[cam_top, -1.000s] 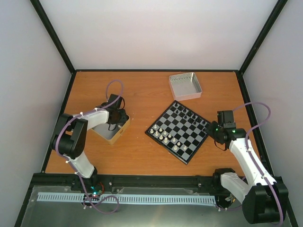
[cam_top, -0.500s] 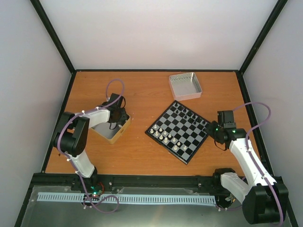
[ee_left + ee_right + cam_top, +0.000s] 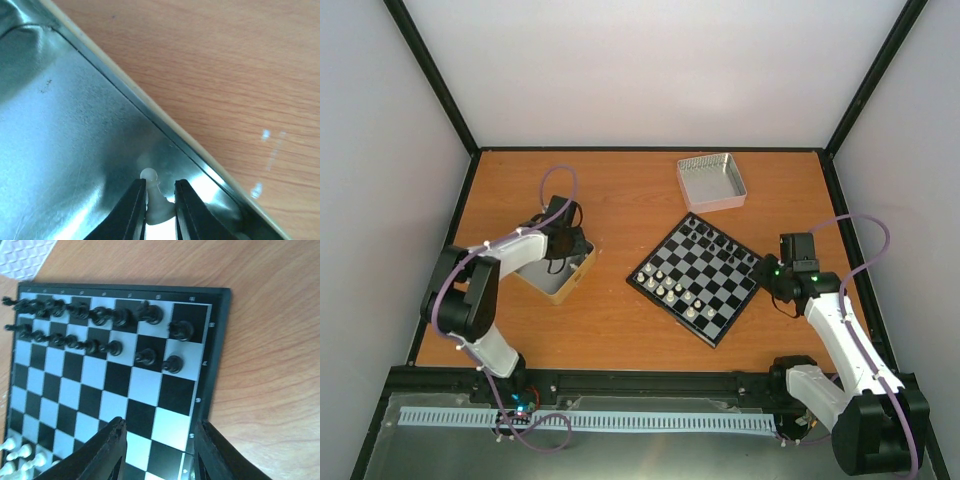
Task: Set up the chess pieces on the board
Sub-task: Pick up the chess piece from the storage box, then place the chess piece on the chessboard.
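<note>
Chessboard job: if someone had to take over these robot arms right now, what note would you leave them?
Left end effector: shut on a white piece in a corner of the metal tray.
Right end effector: open, holding nothing, hovering over the board edge.
Done: black pieces stand in two rows; several white pieces stand on the opposite side.
Left: carry this piece to the board; the white rows look incomplete.

Probably a robotics lab cell: blank white walls (image 3: 650,70), black frame struts (image 3: 430,75), arms (image 3: 470,300) on a wooden table (image 3: 620,200).
</note>
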Available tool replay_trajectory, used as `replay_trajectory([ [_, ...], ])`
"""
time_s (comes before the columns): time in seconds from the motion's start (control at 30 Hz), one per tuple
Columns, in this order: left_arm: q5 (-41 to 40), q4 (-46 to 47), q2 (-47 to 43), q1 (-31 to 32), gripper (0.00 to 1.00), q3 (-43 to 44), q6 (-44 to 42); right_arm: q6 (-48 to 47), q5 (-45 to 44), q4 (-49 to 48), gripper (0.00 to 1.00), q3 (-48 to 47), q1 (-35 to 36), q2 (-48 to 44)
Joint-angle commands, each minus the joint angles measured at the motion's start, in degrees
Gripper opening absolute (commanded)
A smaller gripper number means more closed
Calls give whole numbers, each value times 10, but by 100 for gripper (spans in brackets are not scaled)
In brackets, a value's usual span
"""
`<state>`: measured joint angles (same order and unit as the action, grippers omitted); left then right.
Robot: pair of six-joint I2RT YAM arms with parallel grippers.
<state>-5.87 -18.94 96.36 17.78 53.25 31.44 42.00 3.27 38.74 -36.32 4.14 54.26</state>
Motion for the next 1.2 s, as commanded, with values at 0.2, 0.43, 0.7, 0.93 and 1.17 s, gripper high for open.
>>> replay_trajectory([
  [0.2,227,-6,-165,13,9,-6,-63,-81,261,-98,41,-40,-1,24],
  [0.43,438,94,-225,101,12,-17,-130,-51,396,-183,45,-41,36,27],
  [0.7,653,252,-228,136,12,-35,-99,-2,482,-235,51,-66,111,24],
  [0.93,738,279,-224,154,12,-20,-123,66,492,-305,53,-79,188,25],
  [1.17,749,283,-218,154,13,-5,-129,112,488,-359,53,-91,230,43],
])
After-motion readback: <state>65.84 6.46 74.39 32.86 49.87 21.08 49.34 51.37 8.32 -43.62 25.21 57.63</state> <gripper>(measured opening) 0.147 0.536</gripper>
